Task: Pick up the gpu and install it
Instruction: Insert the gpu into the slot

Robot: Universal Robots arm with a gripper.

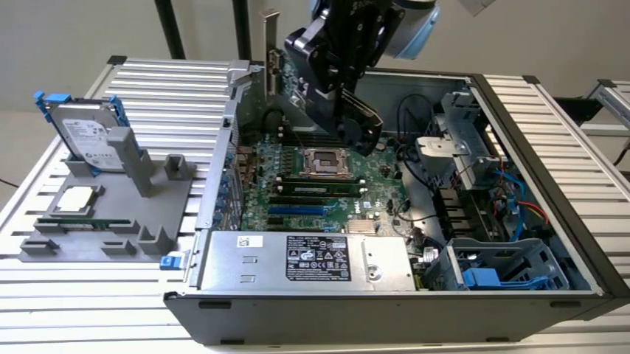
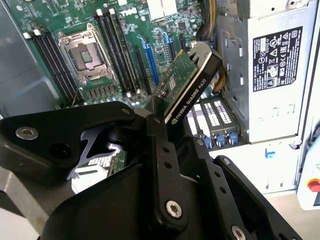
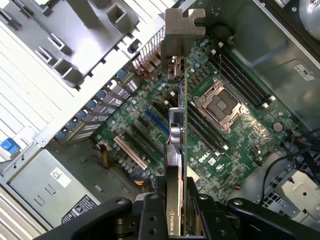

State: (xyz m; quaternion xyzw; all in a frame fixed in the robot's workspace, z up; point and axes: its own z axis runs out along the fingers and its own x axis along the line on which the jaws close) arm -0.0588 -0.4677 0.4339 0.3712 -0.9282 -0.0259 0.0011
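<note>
Here was the exterior view: the gripper (image 1: 343, 110) hung over the open computer case (image 1: 374, 321), which lay on its side across the middle of the slatted counter (image 1: 158, 81) and out to its edge on the exterior view's right. Its fingers were closed tight on the gpu (image 1: 362, 125), pinching the card across its two faces. The card hung on edge above the motherboard (image 1: 265, 184) and was tilted. Its silver bracket (image 1: 268, 37) rode high over the case wall on the exterior view's left, and its other end sat up at the gripper's fingers, well above the processor socket (image 1: 322, 161). This view also gave the neighbours: a grey fixture (image 1: 162, 195) toward the counter's edge at the exterior view's left, with a hard drive (image 1: 84, 136) in blue rails standing in it, well apart from the card. The power supply (image 1: 305, 258) lay along the case's near wall. The second wrist view added the black cooler face, with a finger (image 2: 162, 150) pressed to the card's near end. Below it ran the blue expansion slots (image 2: 151, 65), and the card was clear of them. The first wrist view looked straight down the card's thin edge, with the bracket at the far end and a finger on either side. The arm's wrist (image 1: 409, 33) sat high over the case's far wall, with the gripper pointed down into the case.
</note>
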